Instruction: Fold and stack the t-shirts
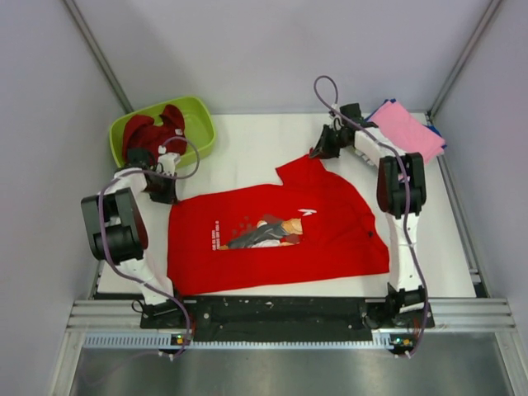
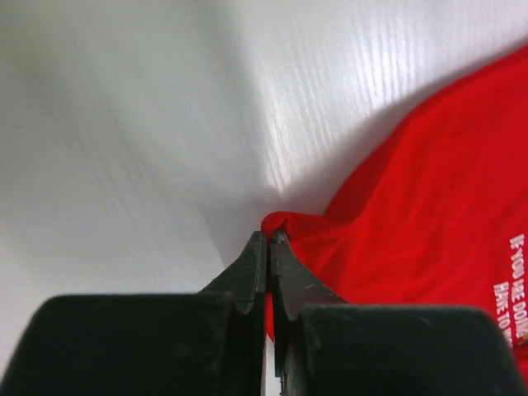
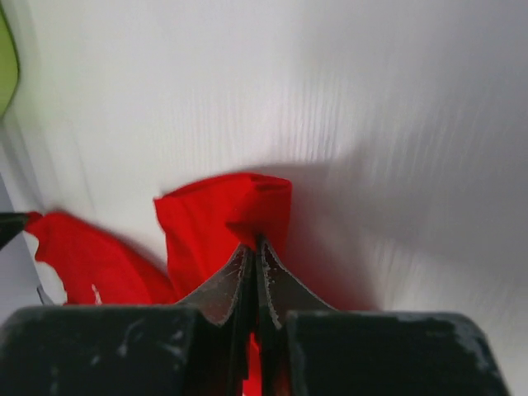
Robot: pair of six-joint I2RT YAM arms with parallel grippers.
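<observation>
Bright red t-shirt [image 1: 330, 227] lies flat, print up, on the white table [image 1: 247, 148]. Left gripper [image 2: 268, 241] is pinched on its far-left corner, and right gripper [image 3: 254, 245] is pinched on a sleeve fold. Advised: raise both together, keep the cloth taut, fold over squarely.

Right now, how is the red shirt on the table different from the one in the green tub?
The bright red t-shirt lies spread on the table; the dark red t-shirt sits crumpled in the lime-green tub. The bright one shows a chest print; the dark one shows none. Both are red.
</observation>
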